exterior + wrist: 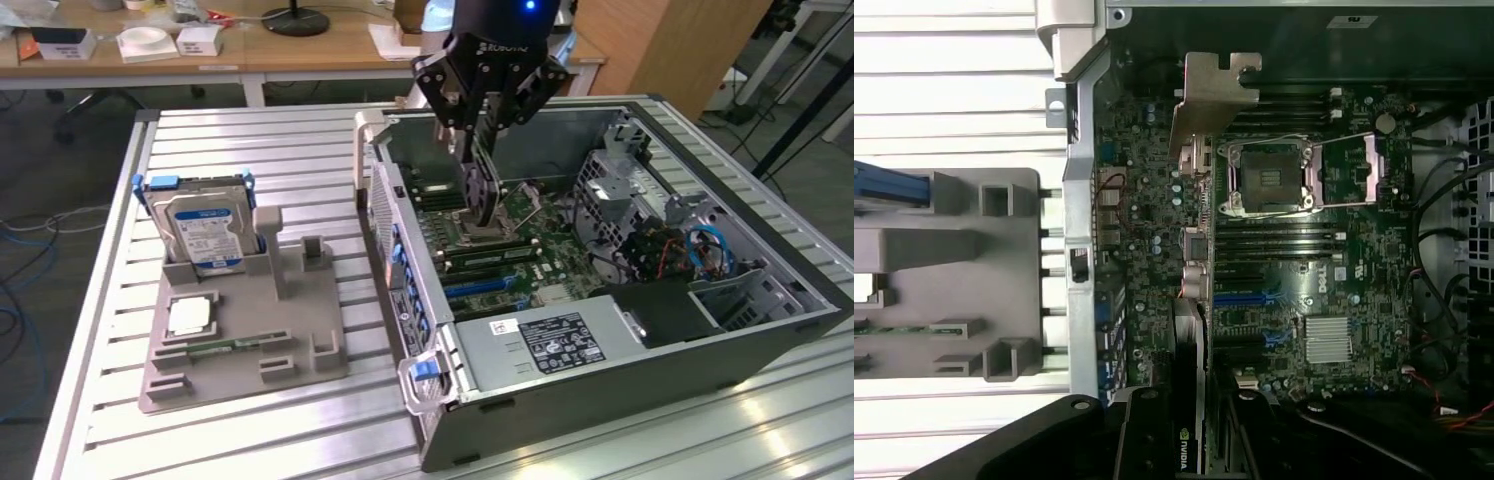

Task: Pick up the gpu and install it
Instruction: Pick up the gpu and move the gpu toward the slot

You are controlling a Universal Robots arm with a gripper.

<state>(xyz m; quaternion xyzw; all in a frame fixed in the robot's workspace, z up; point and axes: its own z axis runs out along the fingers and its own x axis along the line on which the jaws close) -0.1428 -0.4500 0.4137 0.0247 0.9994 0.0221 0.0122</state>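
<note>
Open PC case (747,345) on the slatted table (267,135), grey parts fixture (240,350) beside it with the hard drive (203,235) upright in its holder. Pickup is done, I'd say: gripper (475,140) is pinching the gpu (479,195), which hangs inside the case over the motherboard (541,255). The metal bracket (1212,95) is at the end away from the fingers. Install isn't done (no slot engaged that I can see).

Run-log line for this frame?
gripper: shut on gpu | gpu: held on edge above motherboard | case: open | hard drive: in stand
</note>
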